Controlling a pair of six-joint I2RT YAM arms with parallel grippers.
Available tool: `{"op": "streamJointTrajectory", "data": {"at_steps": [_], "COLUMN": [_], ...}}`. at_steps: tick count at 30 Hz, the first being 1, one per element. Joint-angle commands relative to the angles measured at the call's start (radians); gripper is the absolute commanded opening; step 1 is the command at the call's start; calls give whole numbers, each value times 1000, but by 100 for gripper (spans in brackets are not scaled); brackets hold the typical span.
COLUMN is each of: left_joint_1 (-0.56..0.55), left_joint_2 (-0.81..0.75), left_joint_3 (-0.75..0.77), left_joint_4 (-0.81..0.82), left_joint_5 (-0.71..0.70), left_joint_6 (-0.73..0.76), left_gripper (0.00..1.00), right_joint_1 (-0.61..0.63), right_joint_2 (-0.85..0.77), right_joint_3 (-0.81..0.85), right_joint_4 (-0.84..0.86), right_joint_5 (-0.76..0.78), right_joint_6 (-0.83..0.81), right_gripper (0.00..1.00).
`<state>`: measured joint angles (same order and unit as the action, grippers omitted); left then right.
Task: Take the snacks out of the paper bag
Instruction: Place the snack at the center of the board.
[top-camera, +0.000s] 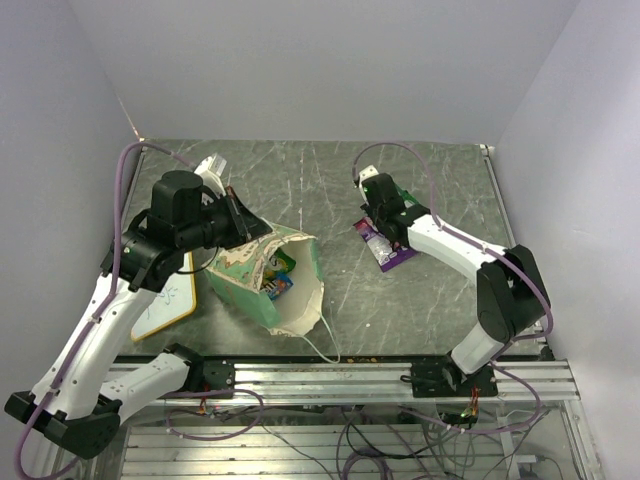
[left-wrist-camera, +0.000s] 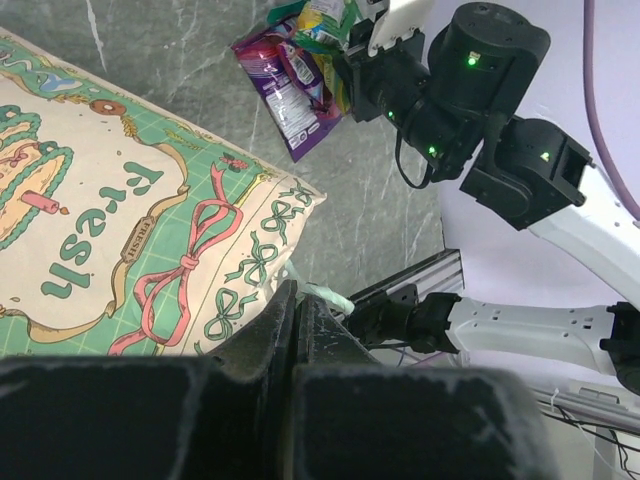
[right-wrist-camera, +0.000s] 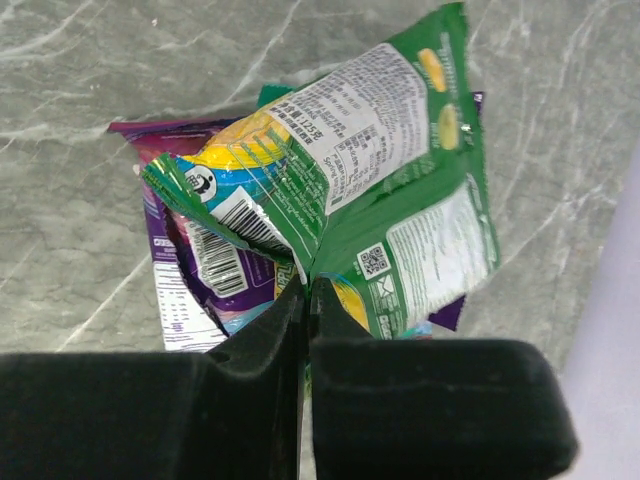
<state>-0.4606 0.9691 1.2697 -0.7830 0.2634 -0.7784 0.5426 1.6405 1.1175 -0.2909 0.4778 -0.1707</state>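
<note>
The paper bag (top-camera: 262, 280) lies on its side left of centre, mouth toward the right, its printed cream face (left-wrist-camera: 120, 220) filling the left part of the left wrist view. Inside the mouth show a blue snack (top-camera: 281, 285) and a green one (top-camera: 279, 261). My left gripper (top-camera: 243, 228) is shut on the bag's mint-green edge (left-wrist-camera: 325, 296) at the far end. My right gripper (top-camera: 380, 222) is shut on the crumpled green-white snack packet (right-wrist-camera: 390, 170), held just over a purple snack packet (top-camera: 388, 255) (right-wrist-camera: 185, 290) that lies on the table. A teal corner peeks out behind them.
A wood-framed whiteboard (top-camera: 167, 300) lies at the left under my left arm. The grey marble table (top-camera: 320, 190) ends at a metal rail (top-camera: 340, 372) along the near edge. White walls close in the back and sides.
</note>
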Motion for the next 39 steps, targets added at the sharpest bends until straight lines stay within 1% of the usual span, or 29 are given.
{"op": "streamJointTrajectory", "data": {"at_steps": [1,5,6,9,11,13,15,16,19,22,24,26,29,31,33,35,37,39], "left_joint_1": [7,7,7,7,7,7,7,7,8,7,8,8,8,8,9,8,8,8], "left_joint_2": [-22,6,9,10,12,14,16,16,12,8,10,12,15,23,33,33,22,9], "left_joint_3": [11,16,17,16,16,11,-3,-7,-13,-25,-33,-39,-33,-26,-18,-27,-38,-43], "left_joint_4": [-2,17,19,31,41,53,52,50,54,59,64,69,71,67,70,83,83,72], "left_joint_5": [-17,30,36,44,44,49,36,33,32,21,20,23,20,14,21,28,27,30], "left_joint_6": [-17,-11,-8,-11,-22,-16,-8,-8,-15,-13,-15,-23,-20,-16,-17,-22,-25,-27], "left_gripper": [7,7,7,7,7,7,7,7,7,7,7,7,7,7,7,7,7,7], "right_joint_1": [-7,-7,-7,-7,-7,-7,-8,-7,-4,24,69,162,285,310,320,357,422,486], "right_joint_2": [18,9,-4,-69,-140,-224,-310,-359,-431,-497,-561,-623,-678,-673,-644,-615,-594,-568], "right_joint_3": [-66,-61,-61,-50,-40,-55,-102,-138,-216,-258,-302,-344,-359,-344,-317,-311,-339,-369], "right_joint_4": [64,49,41,-7,-32,-30,-8,-4,-22,-21,41,113,193,225,244,279,323,363], "right_joint_5": [-48,-51,-53,-61,-100,-171,-253,-294,-423,-597,-745,-838,-842,-881,-952,-1010,-1023,-1004], "right_joint_6": [67,91,100,128,120,83,25,-4,-55,-4,6,-37,-125,-141,-137,-153,-227,-360], "right_gripper": [0,0,3,22,38,52,61,63,64,65,65,65,68,69,69,69,69,70]}}
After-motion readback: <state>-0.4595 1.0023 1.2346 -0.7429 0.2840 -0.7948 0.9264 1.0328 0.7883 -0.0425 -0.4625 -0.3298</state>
